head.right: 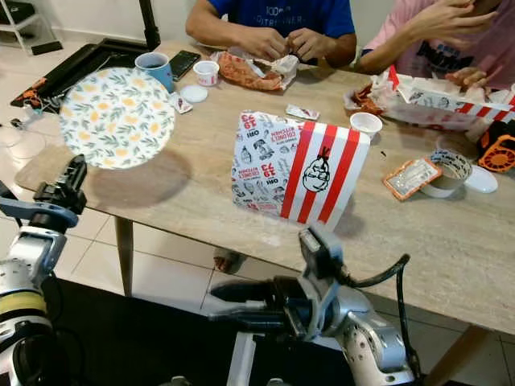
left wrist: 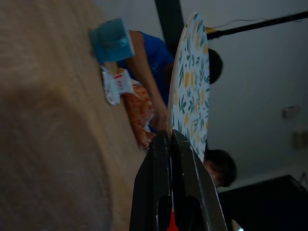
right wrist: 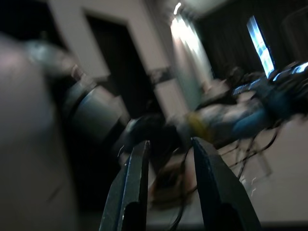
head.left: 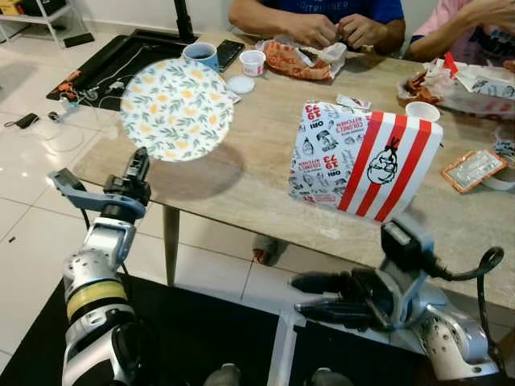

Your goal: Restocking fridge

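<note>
Left tool clamped on near rim of floral plate, held level above the worktop's left corner; right tool, fingers apart, is moving below the near edge, pointing left.

Lower centre of the frame, the near strip of the table lies bare between the plate lifted over its left end and the striped box standing upright at centre right. Behind them, cup, phone, tubs and wrappers crowd the top edge. Two people's hands block the far side.
</note>
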`<state>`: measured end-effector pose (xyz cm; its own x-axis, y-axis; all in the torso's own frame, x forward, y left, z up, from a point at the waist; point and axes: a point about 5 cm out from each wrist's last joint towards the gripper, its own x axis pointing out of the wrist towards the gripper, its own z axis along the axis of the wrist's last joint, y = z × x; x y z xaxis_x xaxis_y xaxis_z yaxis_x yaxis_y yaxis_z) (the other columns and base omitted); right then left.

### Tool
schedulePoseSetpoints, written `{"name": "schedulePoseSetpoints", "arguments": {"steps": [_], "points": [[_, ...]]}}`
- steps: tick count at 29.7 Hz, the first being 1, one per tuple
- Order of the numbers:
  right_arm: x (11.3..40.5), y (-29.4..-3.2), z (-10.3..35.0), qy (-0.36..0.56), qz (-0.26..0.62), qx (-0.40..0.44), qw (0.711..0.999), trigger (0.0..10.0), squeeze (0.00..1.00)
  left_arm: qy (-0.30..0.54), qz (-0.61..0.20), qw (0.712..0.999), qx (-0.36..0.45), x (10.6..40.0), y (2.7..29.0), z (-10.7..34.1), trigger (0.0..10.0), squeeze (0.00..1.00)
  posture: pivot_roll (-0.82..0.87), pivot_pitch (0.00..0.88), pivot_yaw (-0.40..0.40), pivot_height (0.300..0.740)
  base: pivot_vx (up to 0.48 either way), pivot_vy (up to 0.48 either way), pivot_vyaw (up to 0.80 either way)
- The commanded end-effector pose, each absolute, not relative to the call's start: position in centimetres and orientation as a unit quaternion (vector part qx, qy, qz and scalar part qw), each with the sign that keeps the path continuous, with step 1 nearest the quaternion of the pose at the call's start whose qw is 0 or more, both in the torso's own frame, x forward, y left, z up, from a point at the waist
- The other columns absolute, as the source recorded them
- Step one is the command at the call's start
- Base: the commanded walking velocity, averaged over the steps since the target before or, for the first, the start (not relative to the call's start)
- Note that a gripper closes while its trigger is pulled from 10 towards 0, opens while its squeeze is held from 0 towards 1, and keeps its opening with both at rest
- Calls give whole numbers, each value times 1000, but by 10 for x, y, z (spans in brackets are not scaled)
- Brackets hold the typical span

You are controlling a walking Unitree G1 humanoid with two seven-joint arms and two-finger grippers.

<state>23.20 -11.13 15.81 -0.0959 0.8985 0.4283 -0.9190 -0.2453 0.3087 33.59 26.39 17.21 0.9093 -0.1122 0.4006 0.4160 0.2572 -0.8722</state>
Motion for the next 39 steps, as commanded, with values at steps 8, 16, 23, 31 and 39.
{"name": "schedulePoseSetpoints", "arguments": {"steps": [8,16,23,31,39], "points": [[265,-117,196,-126,646,326,679,10000,0,-138,-243,775,-567,327,253,187,10000,0,-50,86,44,740,0,0,0],[273,-107,226,-178,632,342,672,10000,0,-117,-308,760,-561,322,224,190,10000,0,-46,62,46,740,0,0,0],[301,-99,227,-169,554,354,735,10000,1000,-89,-355,740,-565,318,192,189,10000,0,-40,39,42,740,0,0,0],[320,-105,223,-167,468,355,792,10000,1000,-82,-378,721,-575,315,178,186,10000,0,-45,39,40,740,0,0,0],[335,-123,230,-187,398,347,828,10000,1000,-83,-387,715,-576,311,172,187,10000,0,-43,40,37,740,0,0,0]]}}
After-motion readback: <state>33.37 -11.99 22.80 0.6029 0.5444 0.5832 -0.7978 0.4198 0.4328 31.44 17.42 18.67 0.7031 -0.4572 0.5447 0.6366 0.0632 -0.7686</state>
